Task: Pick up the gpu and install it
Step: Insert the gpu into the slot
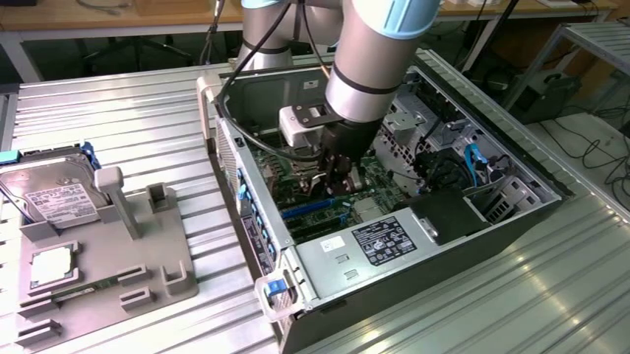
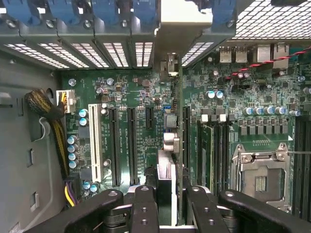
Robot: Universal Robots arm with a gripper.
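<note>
Ribbed grey metal surface (image 1: 118,103) carries a black open computer case (image 1: 325,310), with workshop desks behind it.

The black two-fingered hand (image 2: 172,206) on the big grey robot arm (image 1: 369,66) reaches down inside the case. It is partly closed, and its fingers (image 2: 146,206) sit one on each side of the gpu (image 2: 179,160), pinching it. The gpu is a thin dark card seen on its edge, so it looks like a narrow strip. It starts between the fingers and runs straight away from the hand, towards the back wall of the case with the vent holes. Its pale metal bracket (image 2: 182,22) is at that far end.

Below the card lies the green main board (image 2: 136,97). The card's long side lines up with the long black slots (image 2: 132,145) and the white slot (image 2: 94,141). It seems to hang right over one of the slots, but I cannot tell if it is touching it yet.

Further out, a square metal chip socket (image 2: 260,179) sits on the board. A silver power box (image 1: 344,262) has a black and white label (image 1: 386,242), too small to read. On the exterior view's left, a silver hard drive (image 1: 54,195) with a white label rests in a grey holder tray (image 1: 167,243). Its writing cannot be read either.
</note>
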